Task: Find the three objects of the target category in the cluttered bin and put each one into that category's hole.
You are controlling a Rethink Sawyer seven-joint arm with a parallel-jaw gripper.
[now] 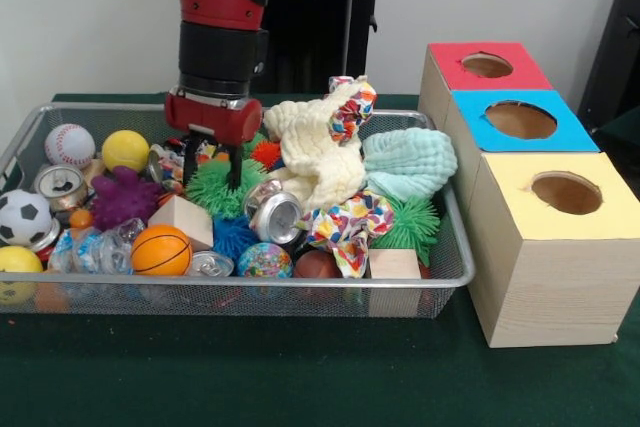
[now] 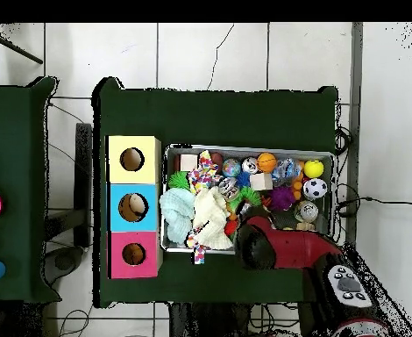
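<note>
The wire mesh bin (image 1: 250,285) is full of clutter; it also shows in the overhead view (image 2: 245,147). My gripper (image 1: 213,169) is low in the bin's left-middle, open, with its black fingers (image 1: 190,159) spread over a green spiky ball (image 1: 212,192). No plush animal toy shows plainly; they are hidden among the clutter. The red-topped box's round hole (image 1: 487,65) is at the far right, the farthest of three boxes, and looks empty; it also shows in the overhead view (image 2: 134,254). In the overhead view the red arm (image 2: 288,247) covers the gripper.
A blue-topped box (image 1: 520,119) and a yellow-topped box (image 1: 565,192) stand in line with the red one. The bin holds a cream cloth (image 1: 320,152), a mint cloth (image 1: 410,162), a patterned cloth (image 1: 345,229), cans (image 1: 278,215), sports balls (image 1: 161,249), a purple spiky ball (image 1: 122,197) and wooden blocks (image 1: 183,219).
</note>
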